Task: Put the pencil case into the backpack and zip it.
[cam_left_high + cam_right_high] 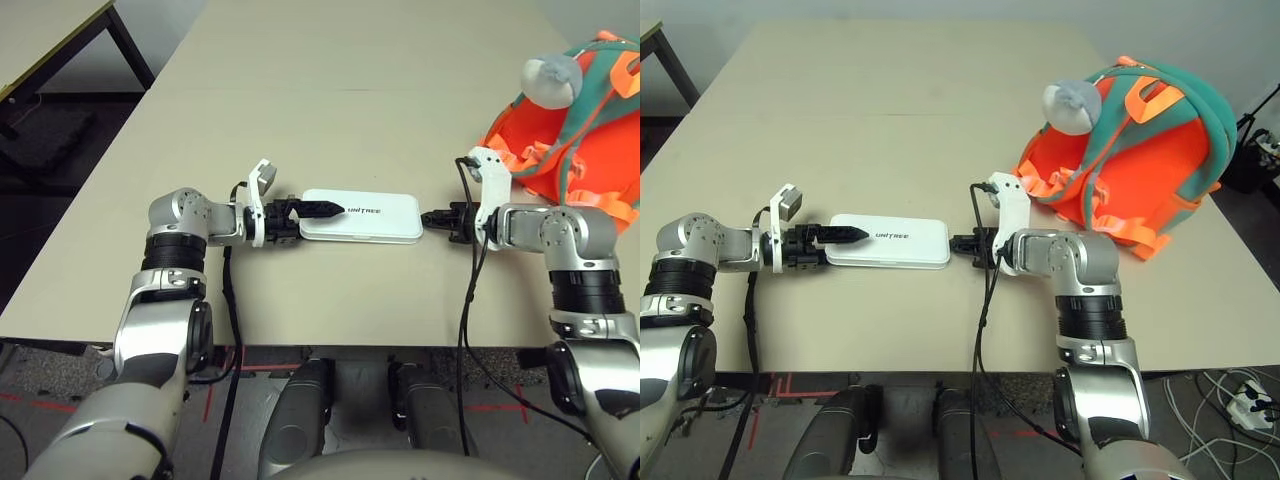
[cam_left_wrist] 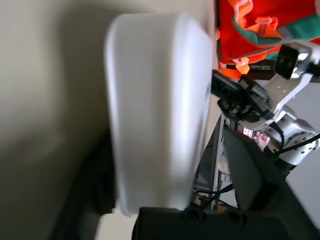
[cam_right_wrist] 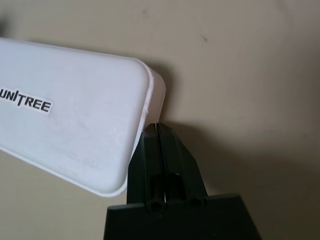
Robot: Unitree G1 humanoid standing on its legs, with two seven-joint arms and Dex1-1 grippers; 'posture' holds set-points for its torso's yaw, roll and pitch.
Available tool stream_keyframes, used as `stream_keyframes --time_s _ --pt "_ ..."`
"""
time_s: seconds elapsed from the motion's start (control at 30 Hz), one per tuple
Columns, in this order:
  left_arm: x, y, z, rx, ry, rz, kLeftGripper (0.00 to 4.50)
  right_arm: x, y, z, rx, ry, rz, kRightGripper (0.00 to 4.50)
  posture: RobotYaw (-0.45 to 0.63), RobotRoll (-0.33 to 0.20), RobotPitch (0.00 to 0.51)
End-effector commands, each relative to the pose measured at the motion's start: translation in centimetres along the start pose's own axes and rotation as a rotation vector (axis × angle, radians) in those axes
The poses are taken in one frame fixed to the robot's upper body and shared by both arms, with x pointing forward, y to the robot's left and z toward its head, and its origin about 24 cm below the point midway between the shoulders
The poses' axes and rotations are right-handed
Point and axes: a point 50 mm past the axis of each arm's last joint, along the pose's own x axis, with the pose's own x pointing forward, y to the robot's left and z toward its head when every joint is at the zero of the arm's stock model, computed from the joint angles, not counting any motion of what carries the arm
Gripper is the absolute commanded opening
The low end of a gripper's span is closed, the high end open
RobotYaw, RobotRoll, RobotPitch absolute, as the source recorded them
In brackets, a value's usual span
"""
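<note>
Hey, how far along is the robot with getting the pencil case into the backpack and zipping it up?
Early stage; nothing looks finished. The pencil case lies flat on the table, outside the backpack. The left gripper is closing on the case's near end, one finger across its top. The right gripper, fingers together, touches the opposite end. Left: carrying it to the backpack, inserting it, zipping.

Two silver metal forearms with black ribbed joint bands near the elbows. Each wrist carries a white plastic bracket with a small camera block. Left black two-fingered pincer (image 1: pixel 312 211): pointed, toothed fingers. Right black two-fingered pincer (image 3: pixel 157 131): smooth tapered fingers, round screw holes at the base. Black cables loop from both wrists down over the counter edge.
</note>
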Motion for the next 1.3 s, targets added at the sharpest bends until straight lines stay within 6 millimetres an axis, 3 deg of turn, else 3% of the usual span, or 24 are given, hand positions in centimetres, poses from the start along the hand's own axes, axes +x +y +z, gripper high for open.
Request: stream_keyframes --time_s 0.03,0.17,0.27,0.47,0.7,0.73,0.87,1.0,1.13,1.3 --pt "0.4 0.4 -0.7 0.036 0.014 -0.005 2.60 -0.5 -0.2 0.1 -0.031 -0.018 -0.022 0.00 0.06 0.000 0.188" --pt "0.0 -1.4 -0.1 0.141 -0.060 -0.118 1.52 -1.9 0.0 0.6 -0.088 -0.087 -0.042 0.00 0.06 0.000 0.192" --pt "-0.2 -2.6 0.3 0.222 -0.113 -0.153 1.42 -3.4 0.3 1.0 -0.132 -0.155 -0.065 0.43 0.06 0.000 0.198" --pt "-0.4 -4.7 1.6 0.462 -0.328 -0.082 1.42 -8.9 2.2 2.4 -0.264 -0.438 -0.274 2.22 0.05 0.000 0.215" --pt "-0.6 -5.7 2.0 0.507 -0.460 -0.060 1.42 -13.5 3.9 3.2 -0.323 -0.664 -0.558 4.34 -0.01 0.000 0.230" --pt "-0.4 -5.8 2.1 0.506 -0.469 -0.056 1.42 -13.8 4.0 3.2 -0.313 -0.688 -0.601 4.49 -0.01 0.000 0.235" --pt "0.0 -5.9 2.7 0.522 -0.532 -0.022 1.42 -14.6 3.6 3.2 -0.286 -0.763 -0.736 4.50 -0.03 0.000 0.237" --pt "0.4 -6.1 3.0 0.552 -0.556 -0.007 1.42 -14.8 1.5 4.2 -0.276 -0.771 -0.828 4.50 -0.02 0.000 0.236" --pt "0.9 -6.2 2.7 0.559 -0.540 -0.015 1.42 -13.8 -1.1 4.8 -0.134 -0.789 -0.845 4.50 0.00 0.000 0.236" --pt "0.7 -6.3 2.1 0.560 -0.537 -0.006 1.42 -11.8 -3.9 6.2 -0.106 -0.782 -0.847 4.50 0.06 0.000 0.241"
